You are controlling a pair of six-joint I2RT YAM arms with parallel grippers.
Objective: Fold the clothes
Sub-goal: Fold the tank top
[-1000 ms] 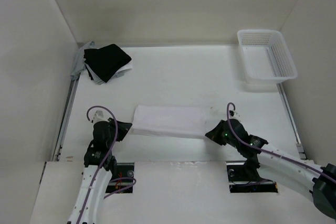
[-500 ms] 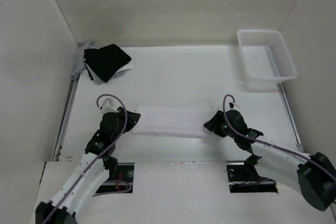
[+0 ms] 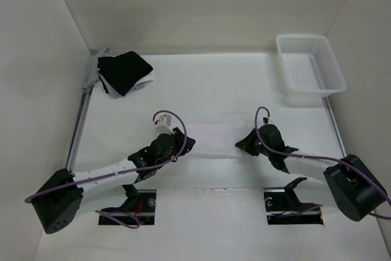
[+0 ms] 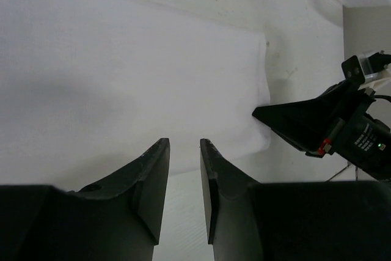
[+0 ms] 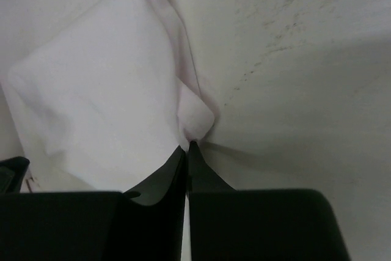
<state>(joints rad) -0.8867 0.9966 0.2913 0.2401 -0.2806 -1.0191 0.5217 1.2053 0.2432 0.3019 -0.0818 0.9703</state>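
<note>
This looks like a robot test lab. The left arm (image 3: 110, 175) and right arm (image 3: 305, 164), with purple cables (image 3: 164, 112), are bolted to a white tabletop (image 3: 208, 84) boxed in by plain walls (image 3: 201, 4). A white basket (image 3: 308, 65) sits far beyond the right gripper (image 3: 239, 145).

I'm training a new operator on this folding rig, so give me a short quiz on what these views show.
1. True or false: the left gripper has its jaws closed on the white garment.
2. Fill in: the right gripper pinches the white garment at its ____ end (robot's side).
3. Which lies in the back-left corner of the table? A) the white garment B) the black garment C) the right gripper

Key: 1 false, its jaws stand open above the garment; 2 right; 3 B.
</note>
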